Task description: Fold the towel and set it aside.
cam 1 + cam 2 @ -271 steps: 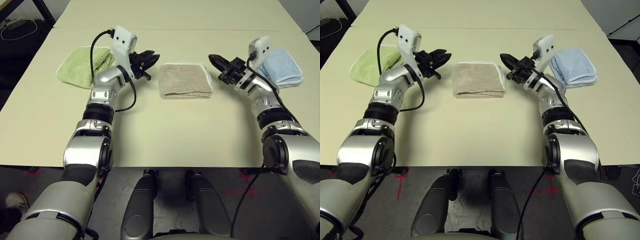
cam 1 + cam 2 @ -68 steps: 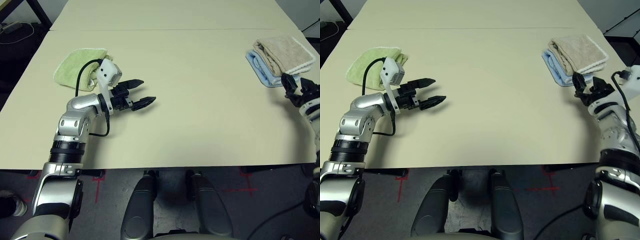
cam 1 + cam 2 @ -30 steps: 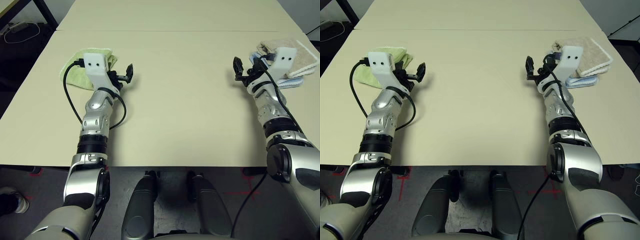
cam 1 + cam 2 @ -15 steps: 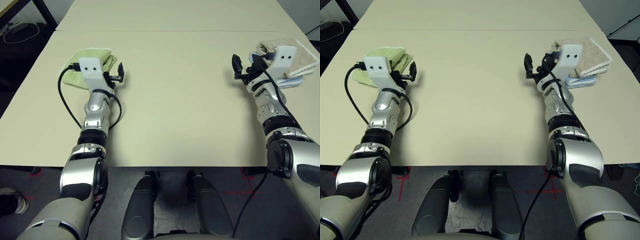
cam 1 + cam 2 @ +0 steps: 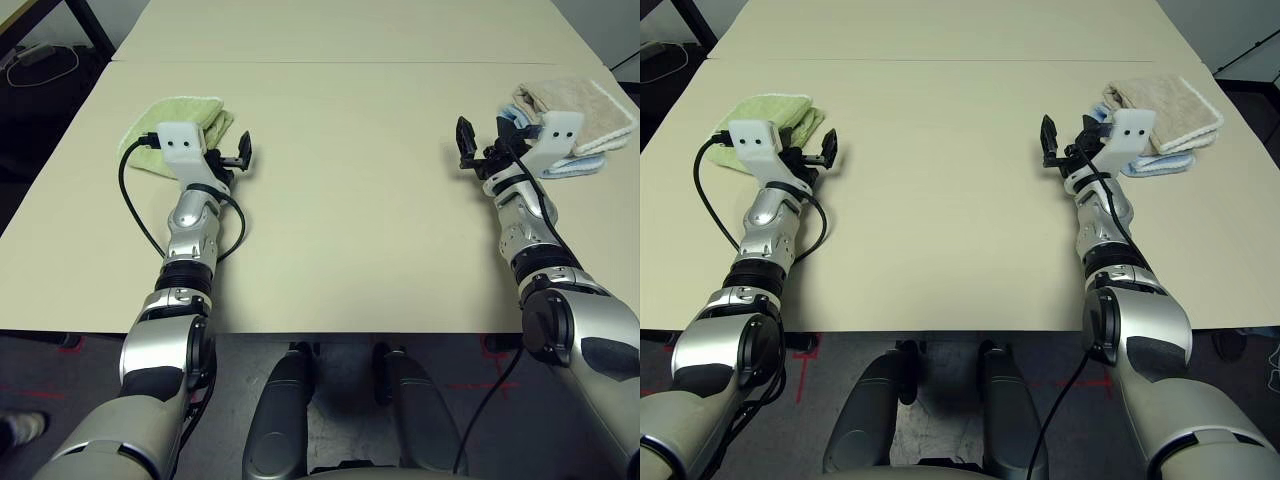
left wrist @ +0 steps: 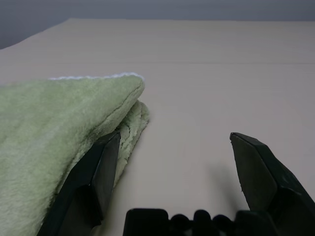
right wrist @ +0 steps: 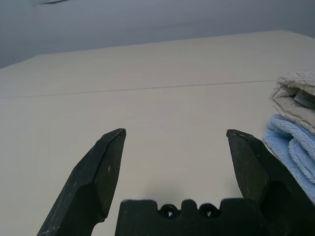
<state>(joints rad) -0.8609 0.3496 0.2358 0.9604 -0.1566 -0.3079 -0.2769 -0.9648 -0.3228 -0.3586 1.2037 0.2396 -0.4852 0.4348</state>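
Beige terry washcloth (image 5: 1170, 108) sits folded near the right edge of the table (image 5: 350, 220), at the right-hand end of the things set out there. Beyond the table's left edge, toward its far left corner, a white cable (image 5: 60, 48) curves over a dark surface. On the floor near the left of the left eye view is a blurred shoe (image 5: 24, 428). Light green folded towel (image 5: 185, 106) lies near the table's left edge, just on the near side of the seam (image 5: 930, 60) that crosses the tabletop. Left gripper (image 6: 174, 133) is beside its right side with two black fingers spread wide and nothing between them; one finger overlaps the cloth in the wrist view, though whether they touch I cannot tell. A broad bare stretch of tabletop separates the two arms. Right gripper (image 7: 176, 131) is also wide open and empty, to the left of the stacked cloths, while the white bracket (image 5: 562, 135) on its wrist partly covers them in the eye views. Light blue folded towel (image 5: 1165, 163) lies beneath the washcloth, its near side and left corner peeking out, close to the table's right edge. White stitched edging runs along the washcloth's near side, and a small tag (image 7: 306, 99) shows between its folded layers.
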